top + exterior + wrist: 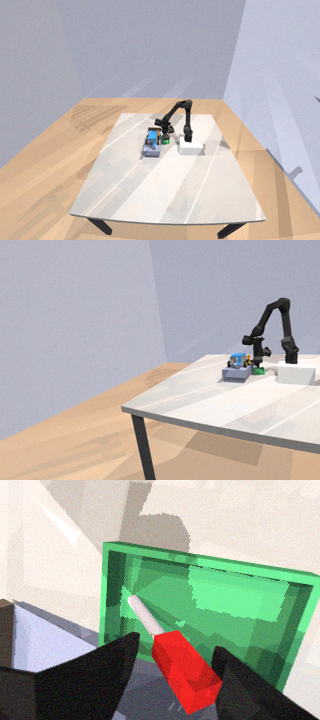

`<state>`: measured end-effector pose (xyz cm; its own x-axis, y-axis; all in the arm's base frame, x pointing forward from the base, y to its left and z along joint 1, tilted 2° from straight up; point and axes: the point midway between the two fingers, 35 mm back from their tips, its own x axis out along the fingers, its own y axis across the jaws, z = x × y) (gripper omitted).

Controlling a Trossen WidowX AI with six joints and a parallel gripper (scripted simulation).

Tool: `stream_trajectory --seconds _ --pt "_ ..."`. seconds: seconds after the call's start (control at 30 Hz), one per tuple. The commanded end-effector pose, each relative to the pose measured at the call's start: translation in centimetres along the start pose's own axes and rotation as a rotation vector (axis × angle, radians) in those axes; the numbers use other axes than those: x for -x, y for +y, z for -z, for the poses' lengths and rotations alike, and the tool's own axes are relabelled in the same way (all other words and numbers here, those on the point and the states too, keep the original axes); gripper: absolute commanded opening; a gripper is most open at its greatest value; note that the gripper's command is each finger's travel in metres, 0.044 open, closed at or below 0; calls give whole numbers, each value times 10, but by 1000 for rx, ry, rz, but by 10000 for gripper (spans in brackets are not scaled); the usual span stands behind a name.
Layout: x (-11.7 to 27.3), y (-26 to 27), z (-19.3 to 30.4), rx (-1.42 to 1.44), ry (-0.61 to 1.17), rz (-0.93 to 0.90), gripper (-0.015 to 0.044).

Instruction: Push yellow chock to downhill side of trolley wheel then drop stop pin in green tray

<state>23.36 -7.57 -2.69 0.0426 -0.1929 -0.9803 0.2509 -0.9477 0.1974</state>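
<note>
Black fingers of the hand [165, 139] [258, 366] [177, 643] reach down by the green tray [166, 142] [259, 373] [150, 550] in the top view; the blue trolley [152, 135] [238, 355] stands on the ramp [151, 150] [234, 373] alongside.

From the exterior, the chock's orange handle [158, 132] [248, 357] shows beside a wheel, though its contact cannot be judged.

At the wrist, the fingers stand open around the red-headed stop pin [182, 667], out of the ramp, its pale shank over the tray. Delivery seems in hand: next, lift away from the trolley.
</note>
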Motion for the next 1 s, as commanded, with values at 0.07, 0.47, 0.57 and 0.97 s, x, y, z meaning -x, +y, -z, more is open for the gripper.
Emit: stream_trajectory --seconds 0.07,0.47,0.57,0.97 --pt "-2 -3 -1 -2 -5 -2 190" --pt "-6 -9 -1 -2 -5 -2 190" --pt "-6 -10 -2 -2 -5 -2 190" --pt "-7 -12 0 0 1 0 216"
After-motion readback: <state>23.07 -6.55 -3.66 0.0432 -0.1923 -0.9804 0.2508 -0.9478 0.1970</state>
